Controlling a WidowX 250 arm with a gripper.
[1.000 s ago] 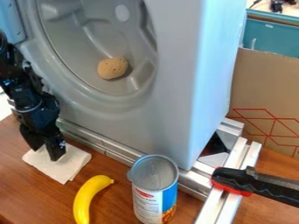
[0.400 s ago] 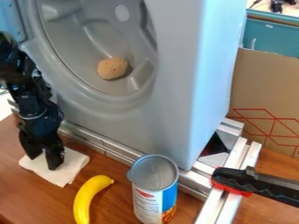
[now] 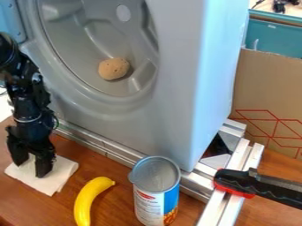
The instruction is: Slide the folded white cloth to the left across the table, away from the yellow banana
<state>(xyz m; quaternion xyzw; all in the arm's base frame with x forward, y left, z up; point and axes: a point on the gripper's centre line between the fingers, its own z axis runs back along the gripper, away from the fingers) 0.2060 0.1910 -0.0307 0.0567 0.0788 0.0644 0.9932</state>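
Low at the left, the gripper (image 3: pixel 31 169) hangs down over the wooden table with its two fingers spread apart. Both fingertips are at a folded white cloth (image 3: pixel 58 177), which lies flat under and around them; part of it shows between the fingers. To the right of the cloth is a yellow banana (image 3: pixel 89 197). An open can (image 3: pixel 156 194) with a blue and white label stands upright beyond the banana. Inside the round hollow of the grey machine rests a tan, roundish lump (image 3: pixel 113 69).
The grey machine housing (image 3: pixel 177 110) rises behind the table, with metal rails (image 3: pixel 97 143) along its base. A black and red clamp handle (image 3: pixel 259 187) juts in at the right. Behind it stands a cardboard sheet (image 3: pixel 268 88).
The gripper has come down and to the left, its fingers still as far apart. The white cloth has slid left and toward the camera along with it.
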